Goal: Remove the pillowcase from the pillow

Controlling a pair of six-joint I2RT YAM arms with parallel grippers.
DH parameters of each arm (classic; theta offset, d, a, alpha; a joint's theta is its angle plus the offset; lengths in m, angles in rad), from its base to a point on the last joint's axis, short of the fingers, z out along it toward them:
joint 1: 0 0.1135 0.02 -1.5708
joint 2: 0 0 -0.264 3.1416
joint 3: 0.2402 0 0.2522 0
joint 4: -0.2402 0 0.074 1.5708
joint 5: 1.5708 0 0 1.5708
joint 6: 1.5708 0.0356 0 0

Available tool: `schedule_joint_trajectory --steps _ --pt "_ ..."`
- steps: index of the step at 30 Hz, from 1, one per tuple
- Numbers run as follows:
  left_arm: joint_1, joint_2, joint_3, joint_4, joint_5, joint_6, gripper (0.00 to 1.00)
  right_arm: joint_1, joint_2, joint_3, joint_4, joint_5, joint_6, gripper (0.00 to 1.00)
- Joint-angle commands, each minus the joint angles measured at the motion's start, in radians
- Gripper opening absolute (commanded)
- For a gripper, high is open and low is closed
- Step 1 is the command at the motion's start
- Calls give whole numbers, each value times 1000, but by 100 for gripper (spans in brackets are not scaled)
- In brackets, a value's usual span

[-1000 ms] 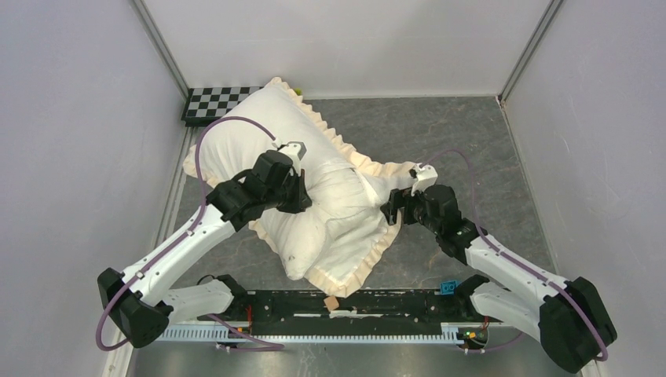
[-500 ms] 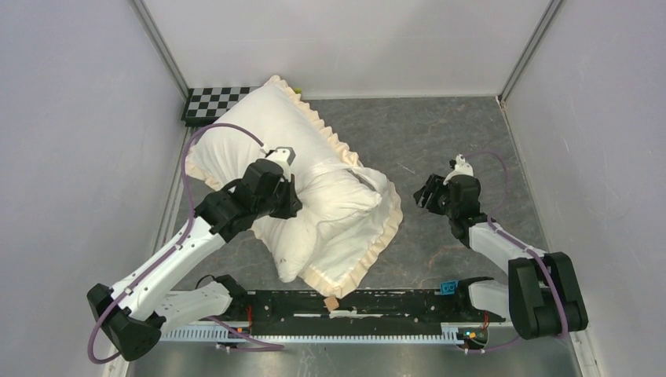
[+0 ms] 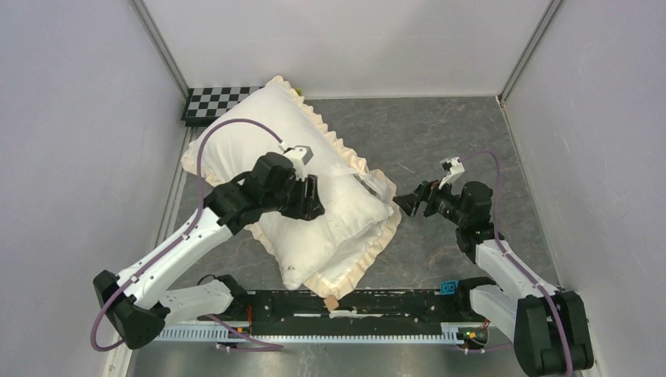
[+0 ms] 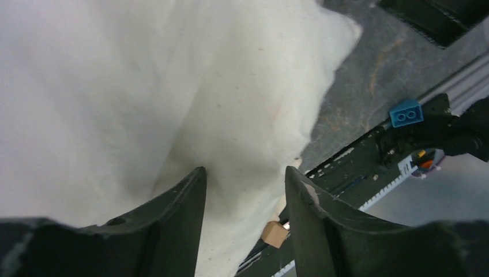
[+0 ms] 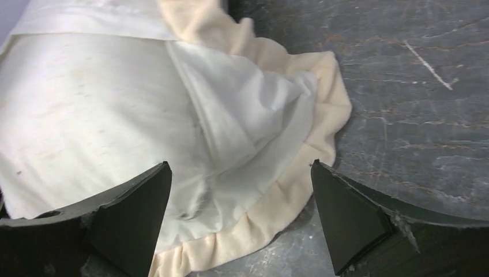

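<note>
Two grippers: both have their fingers apart. The left gripper [image 3: 312,198] sits on the middle of the pillow [image 5: 86,104] and pinches nothing we can see. The right gripper [image 5: 239,167] gapes wide and is empty.
Case: the pillowcase [image 3: 369,251] is on the table [image 3: 448,133] with the pillow inside, white side up.
Long axis: we see the bundle run diagonally, from the far left corner toward the near centre.
Key relation: the frilled corner lies just left of the right gripper, close but not touching. We judge the right arm nearer for a pull on it, while the left pins the pillow.
Right wrist only: loose white folds at the pillow's end, with frill beneath.
Left wrist only: plain white fabric, no frill.
</note>
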Motion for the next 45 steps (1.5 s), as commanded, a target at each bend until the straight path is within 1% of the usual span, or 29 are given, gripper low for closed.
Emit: schedule_joint_trajectory --steps 1,4,7,10,11,13,15,17,20,22,23,24,25,28,31,33,37,38,39,40,41,43,44,45 --pt "-127 28 116 28 15 39 64 39 -82 -40 -14 -90 10 98" --pt "-180 33 152 13 -69 32 70 109 -175 -61 -61 -31 34 98" --pt "-248 67 205 -30 -196 45 72 169 -231 -53 -102 18 55 98" --pt "-270 104 263 -108 -373 59 74 237 -222 -45 -90 27 114 98" --pt "-268 109 274 -129 -450 57 76 267 -217 -48 -70 30 136 98" --pt "-261 109 281 -138 -555 62 83 339 -208 -57 -44 58 187 98" --pt "-218 116 286 -138 -553 77 84 423 -215 -71 -40 149 244 98" --pt "-160 131 285 -136 -533 85 84 488 -233 -94 -32 241 303 98" --pt "-106 147 261 -105 -503 104 83 574 -255 -129 -2 369 397 98" --pt "-78 157 240 -74 -468 110 82 637 -250 -136 11 468 472 98" --pt "-63 161 227 -59 -440 113 82 662 -237 -123 -23 530 519 98" --pt "-48 169 215 -45 -414 114 80 695 -219 -111 -40 571 548 98" --pt "-32 175 207 -35 -396 112 79 727 -199 -104 -21 598 556 98" --pt "-3 182 184 -17 -356 106 78 807 -111 -73 12 640 612 98" --pt "8 177 167 -3 -335 94 77 872 -9 -60 137 645 642 98" --pt "9 171 156 4 -324 88 77 881 52 -43 202 632 646 98" --pt "10 155 143 3 -319 81 77 876 138 4 245 666 615 98" --pt "10 149 140 0 -322 82 77 868 157 14 241 670 606 86" --pt "11 143 138 -5 -323 81 77 852 169 20 235 666 600 72" --pt "11 135 137 -10 -326 82 77 831 180 23 232 648 596 64" --pt "10 129 137 -16 -327 82 77 803 186 21 229 627 592 53" --pt "11 114 135 -27 -332 84 77 740 181 7 224 572 574 23" --pt "12 107 135 -31 -334 86 77 703 170 -2 215 543 559 11" --pt "13 102 134 -32 -334 89 77 672 149 -9 195 517 533 3"
